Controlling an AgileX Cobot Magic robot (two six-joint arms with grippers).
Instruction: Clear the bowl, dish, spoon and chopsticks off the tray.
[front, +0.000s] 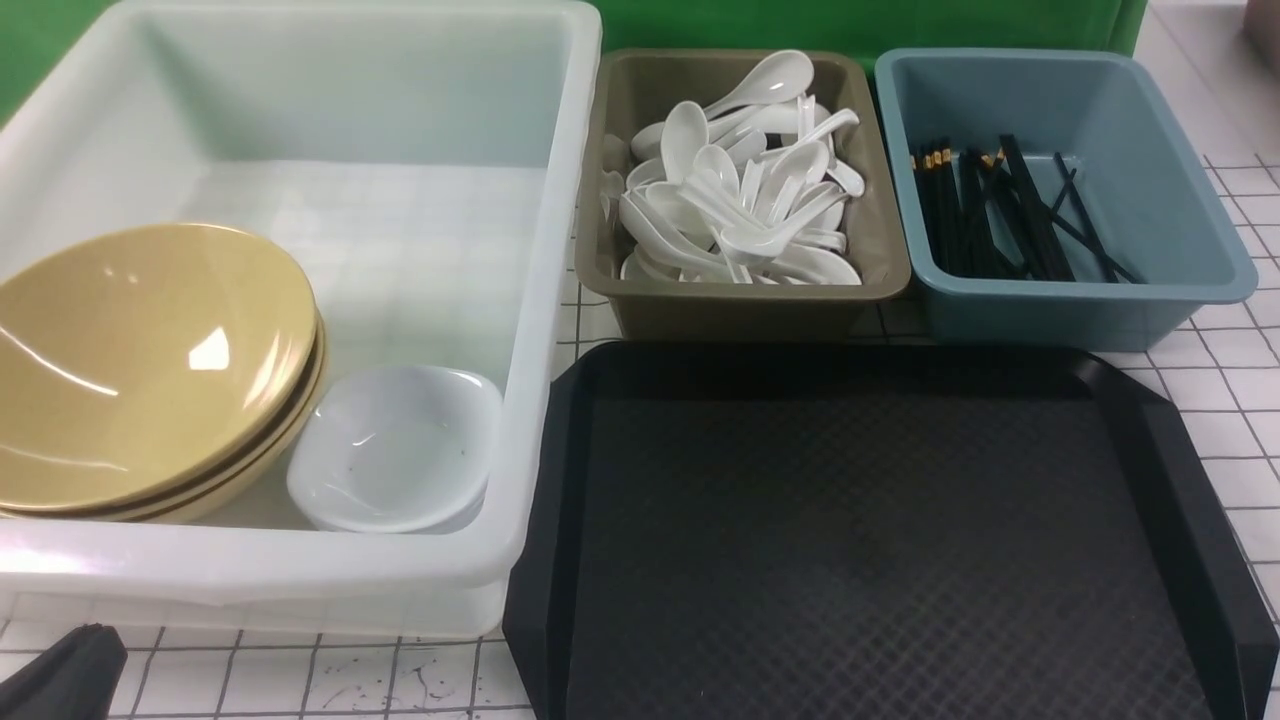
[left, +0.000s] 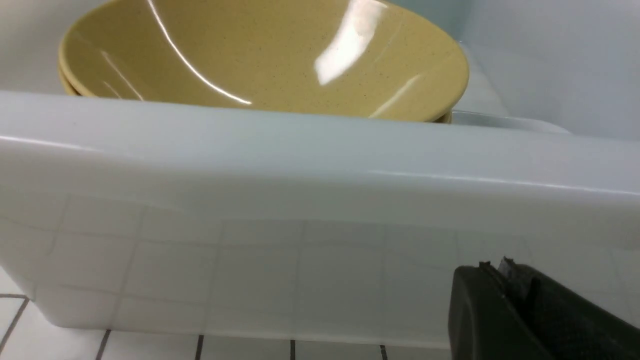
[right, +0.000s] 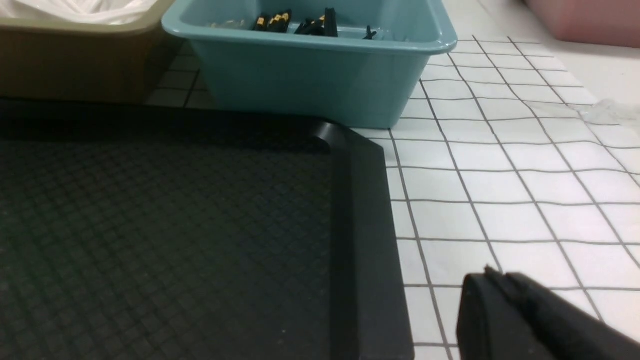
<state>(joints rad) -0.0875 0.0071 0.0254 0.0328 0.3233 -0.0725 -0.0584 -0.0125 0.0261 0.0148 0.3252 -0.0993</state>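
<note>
Two grippers sit low and clenched on nothing, and the tray (front: 880, 540) carries none of the tableware, so the clearing looks finished. Just ahead of the left gripper (left: 505, 272), over the near wall of the white tub (front: 300, 575), the bowl (front: 140, 360) lies tilted on a stack of its kind: rigid, glossy, probably slippery, best pinched at its raised rim. Beside it, further right of that gripper, the dish (front: 400, 445) is small, light and smooth, also a rim grasp. Beyond, the spoon (front: 740, 180) is lost among many in the olive tub (front: 740, 300); its grooved handle offers purchase. Ahead of the right gripper (right: 492, 280), the chopsticks (front: 1000, 210) lie in the blue tub (right: 320, 85), thin and stiff, best taken mid-length as a pair.
</note>
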